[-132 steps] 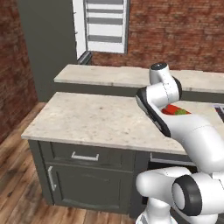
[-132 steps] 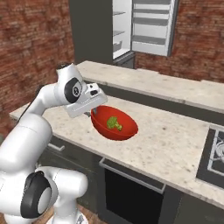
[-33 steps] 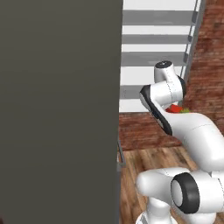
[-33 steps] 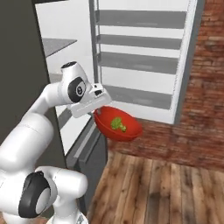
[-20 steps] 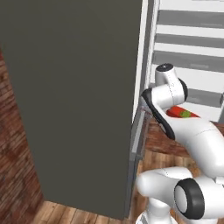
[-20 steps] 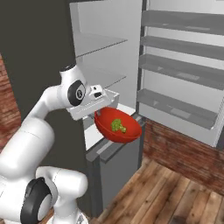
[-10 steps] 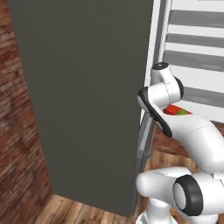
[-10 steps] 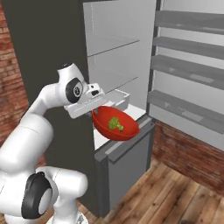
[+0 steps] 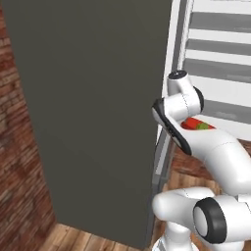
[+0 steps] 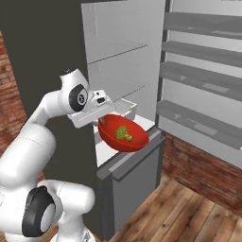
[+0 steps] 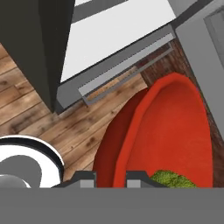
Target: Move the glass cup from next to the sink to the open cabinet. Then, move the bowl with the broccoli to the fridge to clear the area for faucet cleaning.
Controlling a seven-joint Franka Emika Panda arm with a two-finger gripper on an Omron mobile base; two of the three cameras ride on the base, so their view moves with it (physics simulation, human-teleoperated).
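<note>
1. We see the jaws closed narrowly on the near rim of the bowl: in the hand view one dark fingertip sits outside the red wall and the other inside it, the rim pinched between them.
2. The gripper reaches forward from a roughly level wrist in the right base view, the white forearm bent back at the elbow towards the base.
3. In the left base view the arm crosses in front of the bowl, of which a red sliver with a touch of green shows behind the forearm.
4. The bowl hangs in the air, held by one edge, tilted slightly with its open mouth facing up and a little away from the arm. It is round, so we can name no long axis.
5. It is glossy red, smooth, with a thin rim and curved wall. A knobbly green piece of broccoli lies near its middle.
6. The bowl is just in front of the fridge, above the lower grey drawer front and near a white ledge.
7. The fridge has a flat, matt dark grey side, a pale interior and plain grey horizontal shelves.
8. Below lies a brown wooden plank floor, and rough red brick wall stands beside the fridge.
</note>
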